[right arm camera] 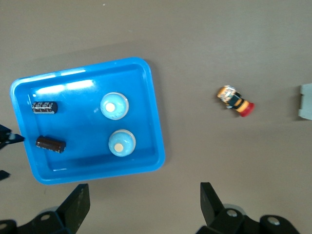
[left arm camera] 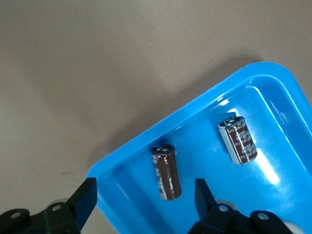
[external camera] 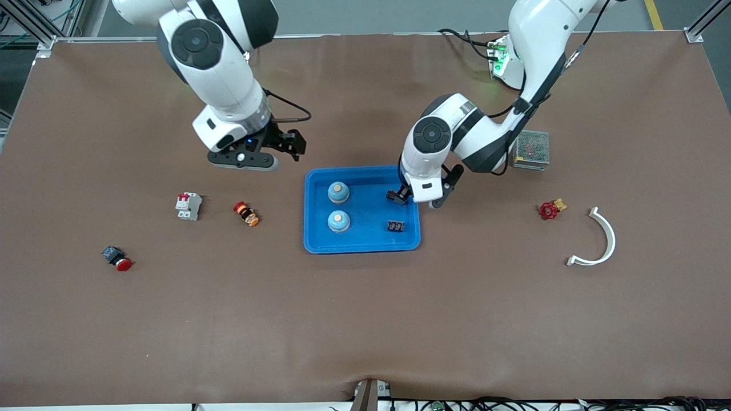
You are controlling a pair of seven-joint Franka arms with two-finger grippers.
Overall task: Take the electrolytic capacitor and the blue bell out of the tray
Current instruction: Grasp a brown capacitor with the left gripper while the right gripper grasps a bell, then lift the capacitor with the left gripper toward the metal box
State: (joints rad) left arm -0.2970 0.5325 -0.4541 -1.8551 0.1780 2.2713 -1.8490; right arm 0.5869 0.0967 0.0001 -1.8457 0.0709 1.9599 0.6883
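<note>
Between the spread fingers of the left gripper (left arm camera: 141, 195), a dark brown cylindrical capacitor (left arm camera: 165, 170) lies on its side on the floor of the blue tray (external camera: 313, 240). The jaws stand open on either side of it, with a gap showing between each finger and the capacitor. This gripper is low over the tray's corner toward the left arm's end of the table. A second capacitor (left arm camera: 238, 139) lies just beside the first, also in the tray and nearer the front camera. That makes two capacitors, both inside the tray.

Two pale blue bells (external camera: 338, 192) with cream buttons also sit in the tray, one (external camera: 338, 221) nearer the front camera than the other, both toward the right arm's side of the tray.

The right gripper (external camera: 251, 157) hangs with its jaws wide open and nothing between them, over bare table just off the tray's corner toward the right arm's end. Past it, toward that end of the table, lie a small red and orange push button (external camera: 246, 213), a white circuit breaker (external camera: 188, 205), and a red-capped button on a dark body (external camera: 117, 258).

Out from the left gripper toward the left arm's end are one red valve knob (external camera: 550, 210), a white curved bracket (external camera: 599, 240), and a metal mesh box (external camera: 531, 149) partly hidden by the left arm.
</note>
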